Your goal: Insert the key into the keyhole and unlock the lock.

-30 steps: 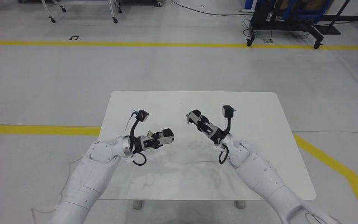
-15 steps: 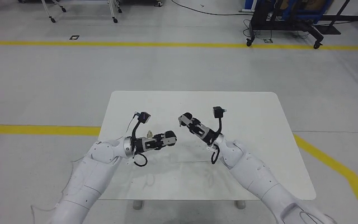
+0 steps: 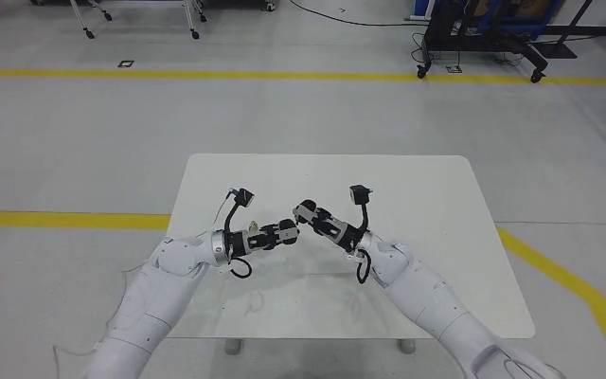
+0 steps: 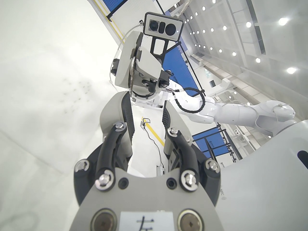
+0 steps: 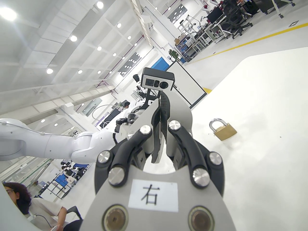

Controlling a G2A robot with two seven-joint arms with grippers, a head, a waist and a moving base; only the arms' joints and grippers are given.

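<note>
Pinching the key, right gripper; padlock on table, right wrist view.

The left arm stretches from the near left and the right arm from the near right. Both forearms angle inward, so the two grippers meet in the middle. The left gripper points right and slightly far, its fingers spread apart. The right gripper points left and slightly far, its tip just beside the left one's tip; contact cannot be told. Its fingers are pressed together on a thin key, seen edge-on.
</note>
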